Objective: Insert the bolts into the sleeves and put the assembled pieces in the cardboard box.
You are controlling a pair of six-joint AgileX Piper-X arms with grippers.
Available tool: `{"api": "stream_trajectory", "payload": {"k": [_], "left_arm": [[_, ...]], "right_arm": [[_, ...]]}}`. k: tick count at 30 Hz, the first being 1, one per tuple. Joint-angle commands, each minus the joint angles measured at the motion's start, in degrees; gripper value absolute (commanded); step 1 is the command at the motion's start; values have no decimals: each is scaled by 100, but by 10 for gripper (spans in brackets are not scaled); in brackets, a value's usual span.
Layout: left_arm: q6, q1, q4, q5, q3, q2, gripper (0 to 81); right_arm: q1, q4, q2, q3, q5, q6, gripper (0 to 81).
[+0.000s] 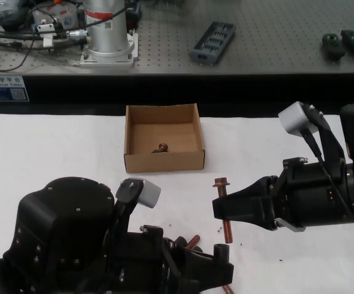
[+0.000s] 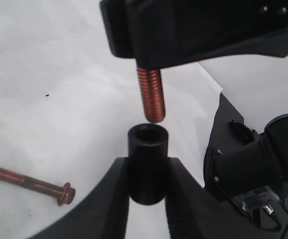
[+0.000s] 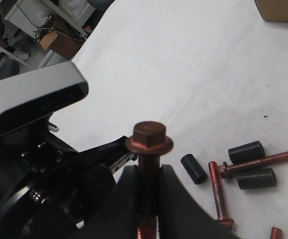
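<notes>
the bolt (image 2: 151,97) is hanging thread-down just above the mouth of the sleeve (image 2: 147,144), not yet entering it. the right claw (image 3: 146,181) is gripping the bolt just under its head, and the left claw (image 2: 148,169) is clamping the sleeve upright. what looks like one finished piece (image 1: 160,147) is lying in the cardboard box (image 1: 165,162). loose bolts (image 3: 218,191) and spare sleeves (image 3: 256,178) are waiting on the white bench (image 1: 54,153), so most of the job is looking undone.

Matte black arms (image 1: 67,220), pale grey camera housings (image 1: 296,117), black cables (image 1: 325,166), screws (image 2: 217,152).
</notes>
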Motion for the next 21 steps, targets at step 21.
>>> {"api": "stream_trajectory", "payload": {"k": [21], "left_arm": [[-50,-33,-267,302,-77,16,59]], "right_arm": [[-4,-24,-78,-11,-285,-44,18]]}}
